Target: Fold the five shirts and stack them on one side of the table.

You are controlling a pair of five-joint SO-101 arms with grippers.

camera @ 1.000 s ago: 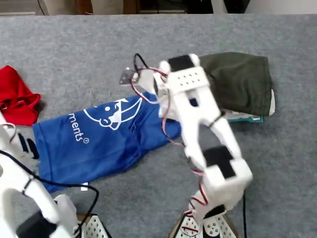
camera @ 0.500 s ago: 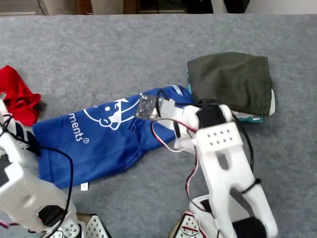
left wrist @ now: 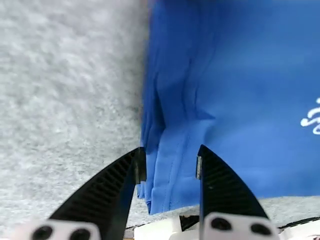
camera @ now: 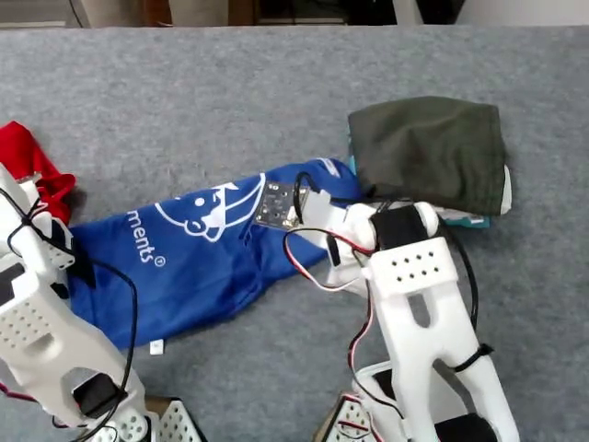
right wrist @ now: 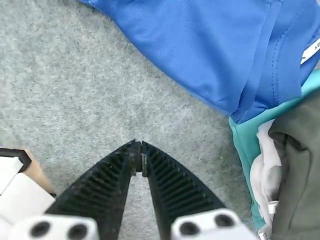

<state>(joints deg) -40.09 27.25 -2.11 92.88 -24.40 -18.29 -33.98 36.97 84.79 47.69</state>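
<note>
The blue shirt (camera: 184,267) lies spread across the middle of the table (camera: 138,92), one end by the left arm and the other reaching the stack on the right. The left gripper (left wrist: 170,161) is spread open, its jaws straddling the shirt's hemmed edge, one on the table side and one over cloth. The right gripper (right wrist: 139,149) is pressed closed on nothing, over bare table just short of the shirt's far end. Beside it a green shirt (camera: 428,152) tops a teal shirt (right wrist: 242,140). White lettering and an emblem mark the blue shirt. A small label (right wrist: 312,50) is sewn in, its print too small to read. A red shirt (camera: 32,180) lies crumpled near the left arm.
</note>
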